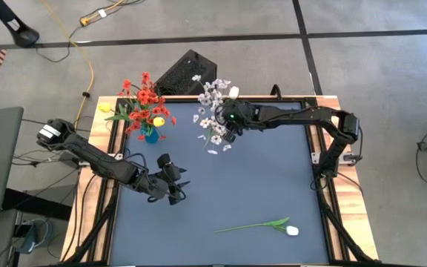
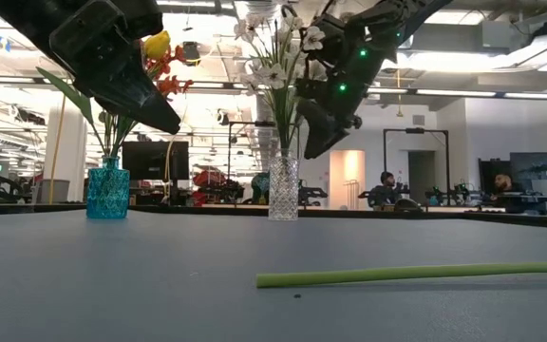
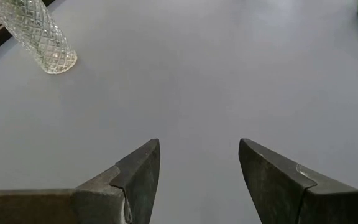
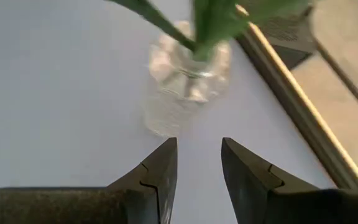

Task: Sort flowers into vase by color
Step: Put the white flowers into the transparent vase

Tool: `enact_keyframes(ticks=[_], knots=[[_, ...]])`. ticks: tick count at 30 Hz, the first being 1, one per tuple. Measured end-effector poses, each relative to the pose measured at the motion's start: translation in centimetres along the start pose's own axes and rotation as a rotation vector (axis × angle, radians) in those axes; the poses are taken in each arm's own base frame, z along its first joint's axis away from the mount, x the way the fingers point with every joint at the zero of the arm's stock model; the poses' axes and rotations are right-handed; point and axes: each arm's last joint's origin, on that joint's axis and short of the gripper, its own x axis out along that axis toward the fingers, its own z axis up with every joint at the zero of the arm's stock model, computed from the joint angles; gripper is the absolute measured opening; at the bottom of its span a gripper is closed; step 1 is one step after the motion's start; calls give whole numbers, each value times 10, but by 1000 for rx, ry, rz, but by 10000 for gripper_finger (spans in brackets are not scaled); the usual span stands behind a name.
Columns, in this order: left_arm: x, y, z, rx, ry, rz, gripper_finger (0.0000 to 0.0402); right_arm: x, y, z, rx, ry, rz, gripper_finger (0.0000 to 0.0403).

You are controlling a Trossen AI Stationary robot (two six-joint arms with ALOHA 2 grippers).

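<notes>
Tools (image 3: 199,177) empty, 2 vases (image 2: 108,191), 1 loose stem (image 1: 256,225)

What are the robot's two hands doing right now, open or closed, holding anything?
Left end effector: open, holding nothing, above the bare mat.
Right end effector: open, holding nothing, by the clear vase of white flowers.

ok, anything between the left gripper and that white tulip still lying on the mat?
Nothing visible. The left gripper hangs open over bare mat, and the white tulip lies in the open beyond it. Both vases stand at the opposite edge.
</notes>
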Motion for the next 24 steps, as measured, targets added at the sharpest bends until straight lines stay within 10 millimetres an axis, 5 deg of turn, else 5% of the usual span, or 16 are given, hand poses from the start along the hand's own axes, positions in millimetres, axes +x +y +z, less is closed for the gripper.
enact_keyframes(ticks=[12, 18, 24], knots=[[-5, -6, -3, 14, -4, -17, 208, -24, -1, -23, -25, 59, -259, 152], [-7, -8, -4, 24, -3, -26, 208, -38, 0, -51, 20, 26, -245, 152], [-7, -8, -4, 42, -5, -22, 208, -31, 23, -88, -38, -219, -81, 151]])
